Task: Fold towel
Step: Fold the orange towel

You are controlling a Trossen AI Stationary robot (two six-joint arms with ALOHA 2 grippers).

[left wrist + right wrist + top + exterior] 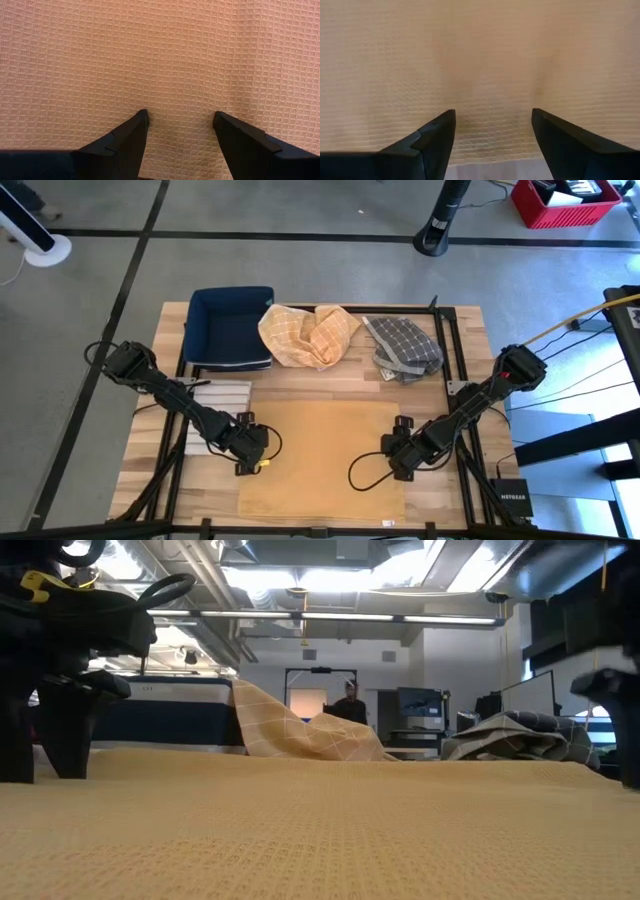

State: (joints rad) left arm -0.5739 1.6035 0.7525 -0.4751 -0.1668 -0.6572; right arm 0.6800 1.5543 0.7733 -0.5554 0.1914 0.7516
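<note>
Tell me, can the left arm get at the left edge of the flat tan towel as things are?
Probably yes. The left end effector is open and already at the tan towel's left edge, fingers over the cloth, and nothing lies between.

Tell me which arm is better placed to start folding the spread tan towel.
Neither clearly: the left gripper sits at the tan towel's left edge, the right gripper at its right edge, both open. A two-arm fold looks likely.
</note>
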